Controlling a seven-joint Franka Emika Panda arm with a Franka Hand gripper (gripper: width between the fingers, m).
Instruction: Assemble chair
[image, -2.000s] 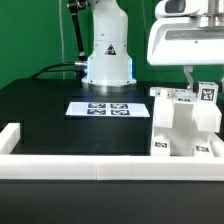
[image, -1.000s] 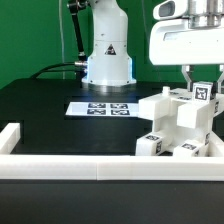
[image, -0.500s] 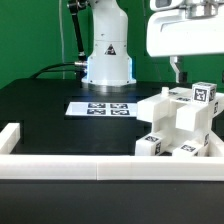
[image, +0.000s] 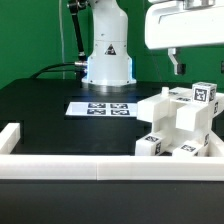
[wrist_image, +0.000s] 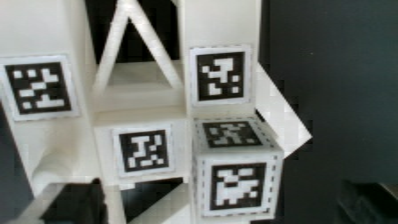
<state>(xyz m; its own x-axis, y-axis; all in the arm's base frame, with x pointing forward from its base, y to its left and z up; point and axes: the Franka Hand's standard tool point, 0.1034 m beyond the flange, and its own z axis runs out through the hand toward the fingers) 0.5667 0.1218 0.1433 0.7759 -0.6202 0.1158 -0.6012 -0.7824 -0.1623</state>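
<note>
In the exterior view the chair (image: 183, 126) lies tipped over on the black counter (image: 50, 105), touching the low white border wall (image: 100, 167) on the side nearest the camera and right beside the marker board, overlapping its right end in the exterior view. It looks like chunky rigid plastic: stiff, fairly light, smooth enough to slip, and probably only as sound as its joints. A flat-sided slab or bar would be the safest place to take hold, across two parallel faces. The end effector (image: 183, 66) hangs above the chair, clear of it, released and holding nothing. Only this view shows that gap and the chair's tilt against the wall.

The wrist view looks straight down onto the chair (wrist_image: 169, 130): several square tags on white faces, slanting bars and dark gaps between members. The fingertips (wrist_image: 80, 200) show as dark blurred shapes standing wide on either side of a tagged block. This closeness shows which faces lie between the jaws, which the exterior view cannot.
</note>
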